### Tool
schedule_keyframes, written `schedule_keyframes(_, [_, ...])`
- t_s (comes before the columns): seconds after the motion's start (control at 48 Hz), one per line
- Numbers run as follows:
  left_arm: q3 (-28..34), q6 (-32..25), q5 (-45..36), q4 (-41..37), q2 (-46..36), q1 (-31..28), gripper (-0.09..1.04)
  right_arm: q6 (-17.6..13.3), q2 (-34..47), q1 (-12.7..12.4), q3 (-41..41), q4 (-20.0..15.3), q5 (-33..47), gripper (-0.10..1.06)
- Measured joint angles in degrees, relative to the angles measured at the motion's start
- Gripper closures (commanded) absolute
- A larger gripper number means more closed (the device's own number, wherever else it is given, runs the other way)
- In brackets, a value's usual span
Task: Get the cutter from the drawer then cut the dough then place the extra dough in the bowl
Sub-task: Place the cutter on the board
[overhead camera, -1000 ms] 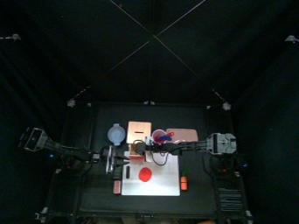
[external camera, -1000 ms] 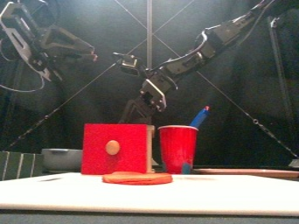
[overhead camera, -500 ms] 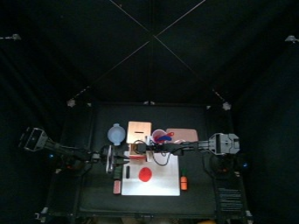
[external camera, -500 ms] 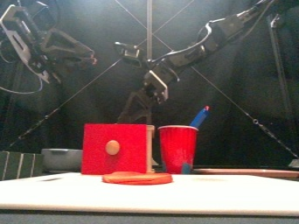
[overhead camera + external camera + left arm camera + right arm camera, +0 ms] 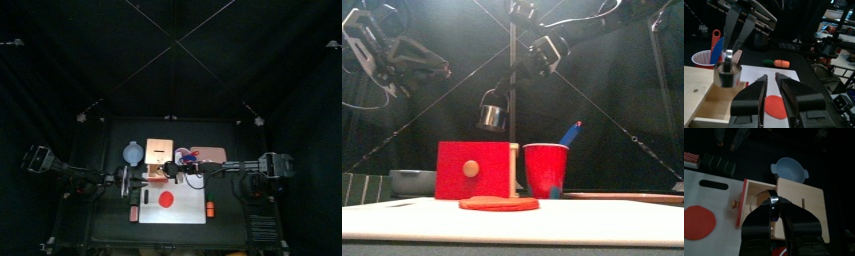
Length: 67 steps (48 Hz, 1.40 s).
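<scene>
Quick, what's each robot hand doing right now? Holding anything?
Left gripper: open, holding nothing.
Right gripper: closed on the cutter, by its wire handle.

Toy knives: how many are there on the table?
2. A blue knife and a red knife both stand in the red cup, next to the wooden box. The cup's inside is hidden, so it could hold more.

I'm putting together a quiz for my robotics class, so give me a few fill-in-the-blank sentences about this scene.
The right end effector grips the cutter by its wire ___.
The red dough lies on the white ___.
The left end effector holds ___.
Missing words: handle; board; nothing.
</scene>
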<state>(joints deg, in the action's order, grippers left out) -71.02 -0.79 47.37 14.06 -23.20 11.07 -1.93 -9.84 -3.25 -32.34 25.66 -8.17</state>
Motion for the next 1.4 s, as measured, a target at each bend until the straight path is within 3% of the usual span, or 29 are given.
schedule_keyframes(0.375, [0.2,-0.2,0.0,0.0,0.0,-2.3,0.3,-0.1,-10.2,6.9,-18.9,-1.7,0.0,0.56])
schedule_keyframes(0.604, [0.8,-0.2,0.0,0.0,0.0,-4.6,0.3,-0.2,-7.7,6.8,-20.7,-2.7,0.5,0.56])
schedule_keyframes(0.75, [0.8,-0.1,0.1,0.0,0.0,-4.9,0.3,-0.2,-4.9,6.2,-20.6,-5.9,1.4,0.54])
schedule_keyframes(1.083, [0.8,0.0,0.1,0.0,0.6,-5.0,0.3,-0.3,-3.9,4.3,-19.7,-12.6,2.3,0.3])
schedule_keyframes(1.396, [0.8,0.0,-0.2,0.0,0.7,-5.0,0.3,-0.2,-3.2,4.2,-19.1,-16.6,2.4,0.27])
